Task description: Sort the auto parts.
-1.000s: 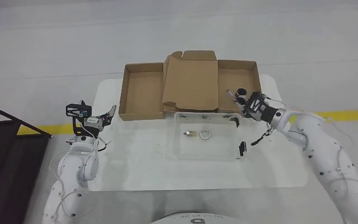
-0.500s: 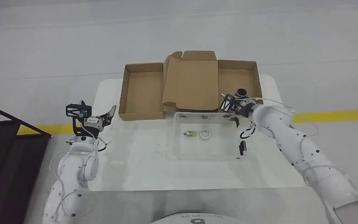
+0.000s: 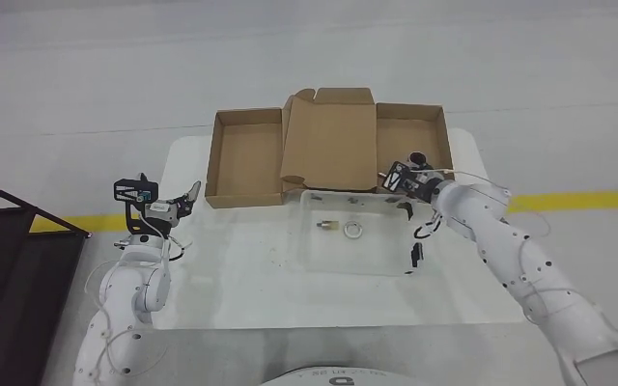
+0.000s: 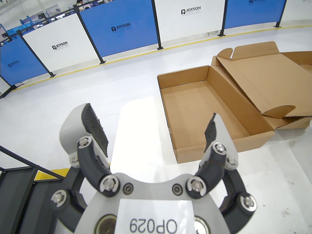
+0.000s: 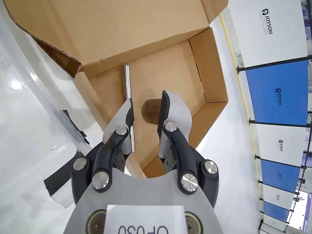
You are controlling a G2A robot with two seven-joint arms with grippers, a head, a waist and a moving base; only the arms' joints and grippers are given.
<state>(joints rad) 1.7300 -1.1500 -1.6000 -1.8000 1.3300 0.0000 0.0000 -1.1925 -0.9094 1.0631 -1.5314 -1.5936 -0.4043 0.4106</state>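
The right gripper [image 5: 147,98] is over the box [image 5: 170,69], jaws apart, a rod [image 5: 127,81] beside one jaw. The left gripper [image 4: 150,113] is over the table [image 4: 136,132], jaws apart too.

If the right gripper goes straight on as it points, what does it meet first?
Probably the dark cylindrical part in the cardboard box, centred between the open fingers of the right gripper. The metal rod lies beside one finger. Depth uncertain.

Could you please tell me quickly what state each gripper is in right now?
Left gripper: open, empty.
Right gripper: open, holding nothing, over the cardboard box compartment containing a metal rod and a dark cylindrical part.
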